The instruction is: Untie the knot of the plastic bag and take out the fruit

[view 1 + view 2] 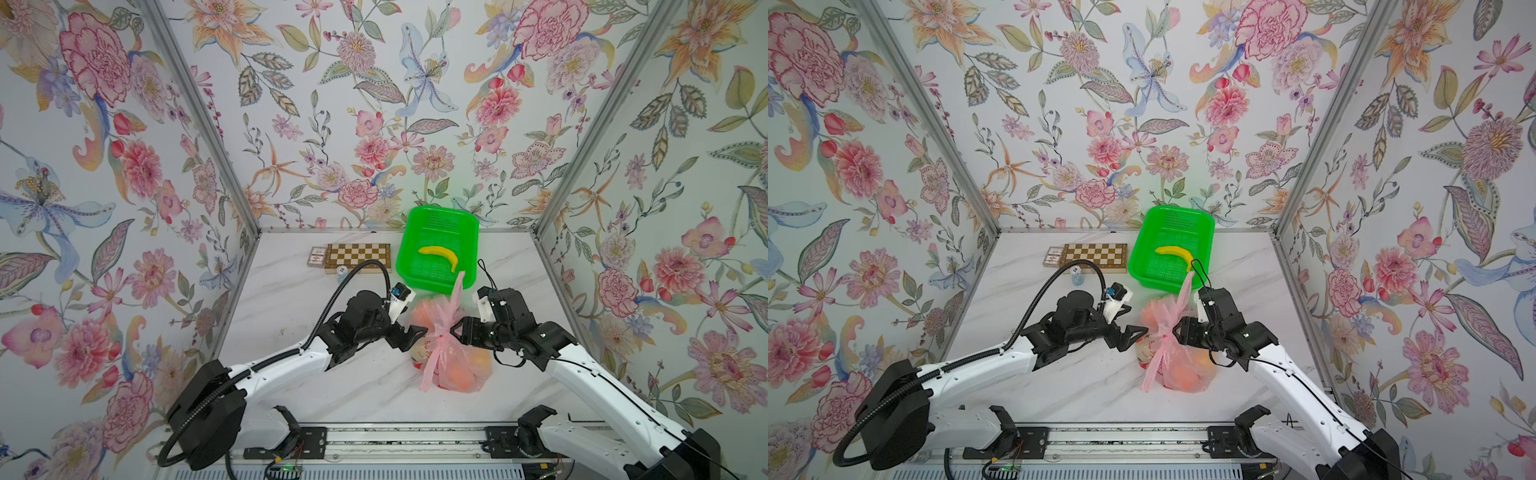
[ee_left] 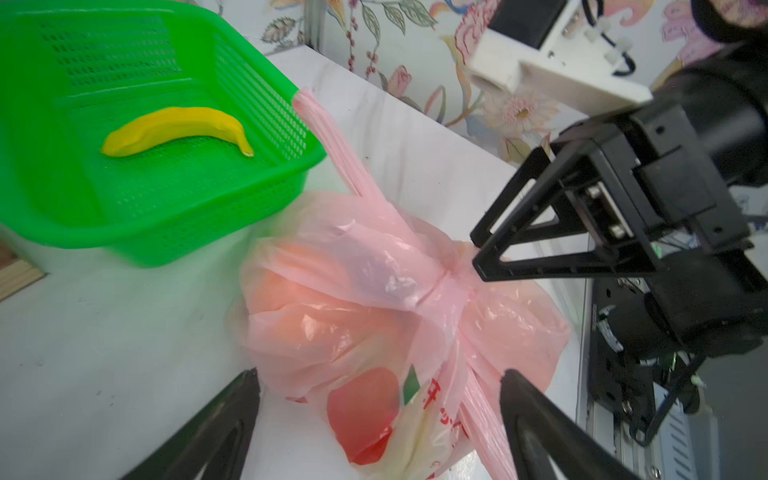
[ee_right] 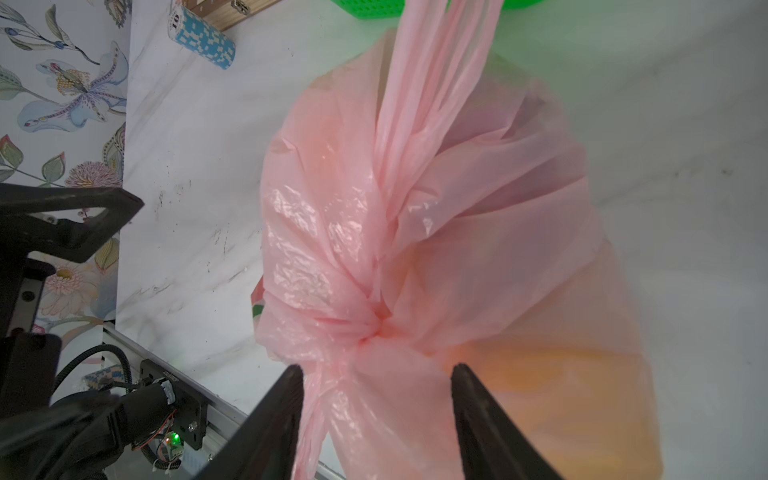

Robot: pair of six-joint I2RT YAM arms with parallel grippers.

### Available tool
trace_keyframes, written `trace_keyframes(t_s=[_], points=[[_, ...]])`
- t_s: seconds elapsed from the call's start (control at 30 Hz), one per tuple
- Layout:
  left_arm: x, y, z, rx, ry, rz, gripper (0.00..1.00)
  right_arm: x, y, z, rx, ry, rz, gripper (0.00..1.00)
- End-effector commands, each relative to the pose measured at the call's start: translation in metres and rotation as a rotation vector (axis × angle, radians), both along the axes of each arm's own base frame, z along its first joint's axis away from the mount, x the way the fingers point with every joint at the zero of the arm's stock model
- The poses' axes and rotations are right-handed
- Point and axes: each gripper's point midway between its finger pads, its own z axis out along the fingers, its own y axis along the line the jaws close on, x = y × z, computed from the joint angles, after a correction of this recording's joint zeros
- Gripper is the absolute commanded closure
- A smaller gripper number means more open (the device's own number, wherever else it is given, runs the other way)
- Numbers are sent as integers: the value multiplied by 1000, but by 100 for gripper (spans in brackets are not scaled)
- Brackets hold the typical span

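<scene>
The plastic bag [image 1: 426,318] lies on the surface [image 1: 365,390] at the near middle, between the two tools. The knot [image 3: 374,328] sits on top of it and is not yet undone. The right tool [image 3: 376,369] has its jaws half apart around the bunched plastic just beside the knot; whether they press it, I cannot tell. The left tool [image 1: 413,338] is wide and holds nothing, just left of the bag.

I think the step in hand is to take hold at the knot. To do it well, the right tool should pinch one strand of the twist, not the whole bundle. The left tool should hold the bag down, so that the pull opens the loop and does not lift everything. The film is thin and may tear, so a slow pull is better.

Through the bag, round orange fruit [image 1: 457,376] is visible; I cannot count the pieces. The green basket [image 1: 408,249] stands just beyond the bag, far and a little right, and holds only one banana [image 1: 440,253]. One long tail [image 1: 457,291] of the knot reaches up to its near rim.
</scene>
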Motion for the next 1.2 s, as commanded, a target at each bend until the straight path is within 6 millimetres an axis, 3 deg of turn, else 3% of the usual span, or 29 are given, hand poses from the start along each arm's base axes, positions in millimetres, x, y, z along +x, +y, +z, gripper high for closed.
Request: trace_keyframes(t_s=[0.0, 0.2, 0.3, 0.33, 0.4, 0.57, 0.67, 0.9, 1.0, 1.17], points=[[-13, -19, -6, 30, -33, -131, 7, -9, -4, -18, -30, 48, -8, 47], [1, -29, -28, 80, -24, -101, 9, -14, 2, -32, -35, 77, 18, 62], [1, -39, -30, 48, -7, -126, 15, -13, 3, -35, -26, 74, 17, 70], [3, -42, -43, 57, 17, -123, 17, -12, 4, -36, -22, 74, 18, 73], [5, -46, -48, 42, 27, -105, 22, -12, 5, -36, -14, 68, 20, 78], [12, -49, -44, -12, 33, -55, 55, -8, 8, -31, 15, 27, 17, 94], [17, -45, -43, -2, 25, -21, 69, -9, 10, -28, 23, -2, 26, 100], [38, -24, -37, 46, -37, 135, 96, -14, 2, -28, -12, -30, 20, 100], [45, -14, -26, 51, -69, 191, 100, -14, -5, -31, -52, -19, 9, 100], [55, 3, -25, 72, -88, 258, 100, -16, -14, -34, -106, -6, -6, 100]])
